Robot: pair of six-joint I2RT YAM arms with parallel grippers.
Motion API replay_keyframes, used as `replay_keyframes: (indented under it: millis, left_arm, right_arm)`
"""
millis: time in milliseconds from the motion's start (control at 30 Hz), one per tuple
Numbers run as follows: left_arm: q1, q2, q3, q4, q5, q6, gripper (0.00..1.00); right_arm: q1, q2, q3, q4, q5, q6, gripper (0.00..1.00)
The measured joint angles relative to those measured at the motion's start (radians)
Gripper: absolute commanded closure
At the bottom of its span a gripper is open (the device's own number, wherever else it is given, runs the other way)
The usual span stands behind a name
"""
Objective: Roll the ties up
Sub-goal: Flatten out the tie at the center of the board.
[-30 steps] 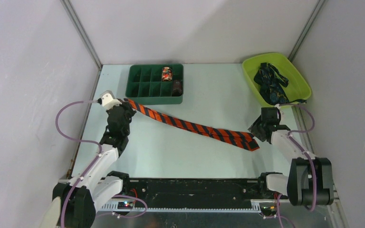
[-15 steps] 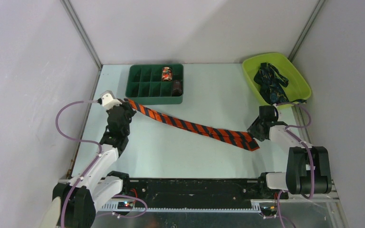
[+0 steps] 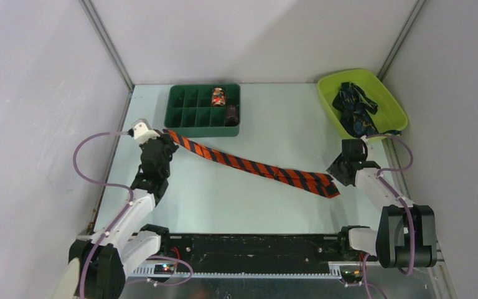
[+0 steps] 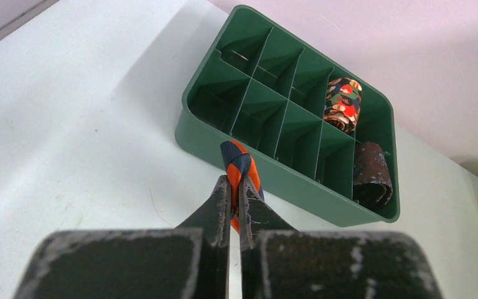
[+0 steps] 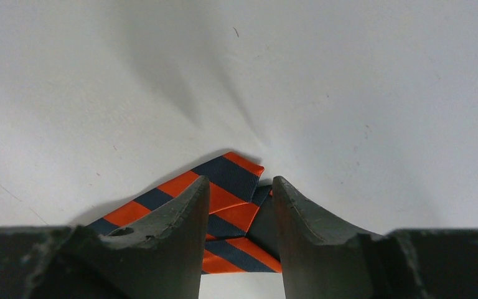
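Observation:
A red-orange tie with dark diagonal stripes (image 3: 255, 167) slopes from my raised left gripper down to the table at its wide end. My left gripper (image 3: 169, 138) is shut on its narrow end just in front of the green tray; in the left wrist view the fabric (image 4: 237, 159) sticks out past the closed gripper (image 4: 236, 182). My right gripper (image 3: 338, 172) is at the wide end. In the right wrist view it (image 5: 241, 182) stands open, the jaws straddling the folded-over wide tip (image 5: 162, 190). Dark navy ties (image 3: 353, 109) lie heaped in the lime bin.
A green compartment tray (image 3: 202, 129) stands at the back left and holds a colourful rolled tie (image 3: 218, 96) and a dark rolled tie (image 3: 231, 114); both show in the left wrist view (image 4: 342, 104) (image 4: 372, 174). A lime bin (image 3: 393, 109) stands at the back right. Walls close in both sides.
My right gripper shifted slightly back and forth at the tie's wide end. The left arm and the tie stayed where they were.

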Motion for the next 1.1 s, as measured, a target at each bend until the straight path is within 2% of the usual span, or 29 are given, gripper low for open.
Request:
replay_keyframes:
  millis: [467, 600, 733, 867, 1100]
  left_arm:
    - [0.0, 0.002, 0.0, 0.0, 0.0, -0.001, 1.0]
    - [0.0, 0.002, 0.0, 0.0, 0.0, -0.001, 1.0]
    - [0.0, 0.002, 0.0, 0.0, 0.0, -0.001, 1.0]
    - [0.0, 0.002, 0.0, 0.0, 0.0, -0.001, 1.0]
    - [0.0, 0.002, 0.0, 0.0, 0.0, -0.001, 1.0]
  right_arm:
    - [0.0, 0.097, 0.0, 0.024, -0.022, 0.001, 0.59]
    - [0.0, 0.105, 0.0, 0.035, -0.027, 0.0, 0.69]
    - [0.0, 0.111, 0.0, 0.043, -0.031, 0.001, 0.87]
    - [0.0, 0.111, 0.0, 0.053, -0.036, -0.001, 1.0]
    - [0.0, 0.054, -0.008, 0.055, -0.037, -0.004, 1.0]
